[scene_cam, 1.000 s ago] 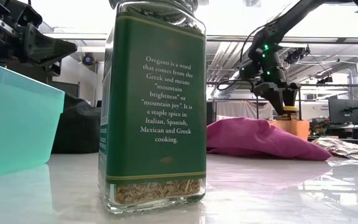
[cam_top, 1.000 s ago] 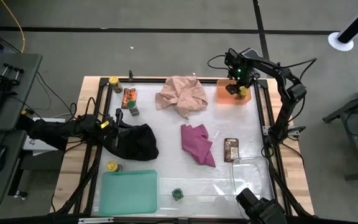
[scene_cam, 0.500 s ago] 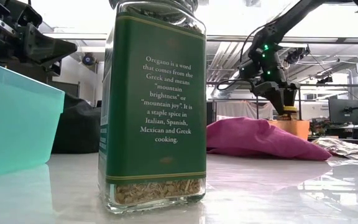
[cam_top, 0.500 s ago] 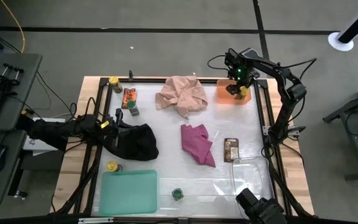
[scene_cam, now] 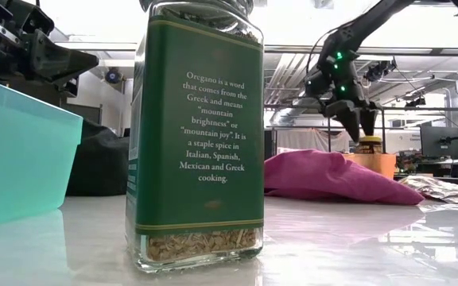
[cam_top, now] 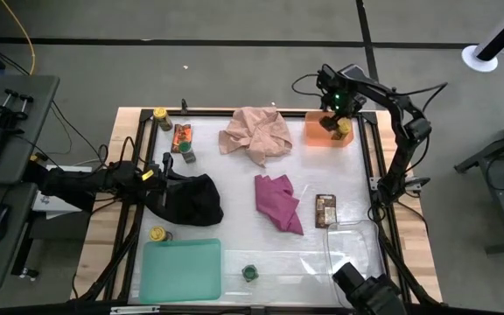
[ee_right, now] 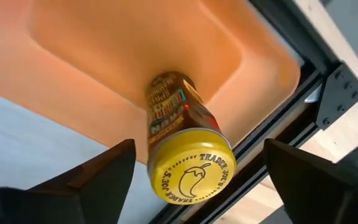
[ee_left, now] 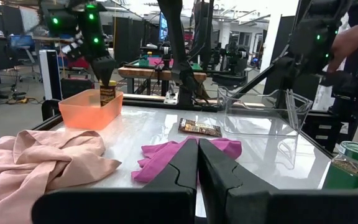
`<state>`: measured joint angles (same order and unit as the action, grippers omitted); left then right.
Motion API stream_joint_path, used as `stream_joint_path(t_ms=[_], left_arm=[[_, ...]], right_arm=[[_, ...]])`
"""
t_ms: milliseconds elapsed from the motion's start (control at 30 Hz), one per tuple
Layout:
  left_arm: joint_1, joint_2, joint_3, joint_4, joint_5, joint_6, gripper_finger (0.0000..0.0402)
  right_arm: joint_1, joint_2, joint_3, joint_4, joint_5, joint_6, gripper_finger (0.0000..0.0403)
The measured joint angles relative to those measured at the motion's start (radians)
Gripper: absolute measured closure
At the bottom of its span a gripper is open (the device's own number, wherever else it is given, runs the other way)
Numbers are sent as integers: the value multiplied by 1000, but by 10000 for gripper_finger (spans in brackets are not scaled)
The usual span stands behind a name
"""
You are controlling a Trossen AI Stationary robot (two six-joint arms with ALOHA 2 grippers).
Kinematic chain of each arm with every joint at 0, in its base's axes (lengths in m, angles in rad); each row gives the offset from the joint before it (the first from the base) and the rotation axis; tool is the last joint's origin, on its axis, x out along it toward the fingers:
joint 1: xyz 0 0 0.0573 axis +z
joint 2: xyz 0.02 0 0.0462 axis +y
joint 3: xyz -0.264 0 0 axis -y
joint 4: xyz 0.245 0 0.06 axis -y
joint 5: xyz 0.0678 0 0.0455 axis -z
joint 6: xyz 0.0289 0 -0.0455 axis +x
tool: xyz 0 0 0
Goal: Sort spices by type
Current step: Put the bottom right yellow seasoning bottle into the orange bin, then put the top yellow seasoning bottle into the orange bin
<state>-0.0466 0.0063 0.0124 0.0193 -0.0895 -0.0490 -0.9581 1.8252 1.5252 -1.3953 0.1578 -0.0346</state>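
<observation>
High view: the yellow-lidded jar [cam_top: 342, 129] stands in the orange tray [cam_top: 315, 133] at the far right corner.

Low view: it is upright, below the right gripper [scene_cam: 358, 125].

Right wrist view: fingers spread wide, holding nothing.

Left wrist view: the left gripper [ee_left: 197, 163] is closed, pink cloth [ee_left: 36, 162] beside it.

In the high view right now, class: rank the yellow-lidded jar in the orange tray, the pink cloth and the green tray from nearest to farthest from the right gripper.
1. Yellow-lidded jar, standing in the orange tray, just below the open right gripper.
2. Pink cloth, far edge, mid-table.
3. Green tray, near-left corner.
</observation>
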Motion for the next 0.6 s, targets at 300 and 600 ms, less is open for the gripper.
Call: stream_joint_path(t_ms=[300, 600], left_arm=[[0, 0, 0, 0, 0, 0, 401], [0, 0, 0, 0, 0, 0, 401]], right_arm=[[0, 0, 224, 56, -252, 21, 48], [98, -2, 318, 515, -623, 235, 48]])
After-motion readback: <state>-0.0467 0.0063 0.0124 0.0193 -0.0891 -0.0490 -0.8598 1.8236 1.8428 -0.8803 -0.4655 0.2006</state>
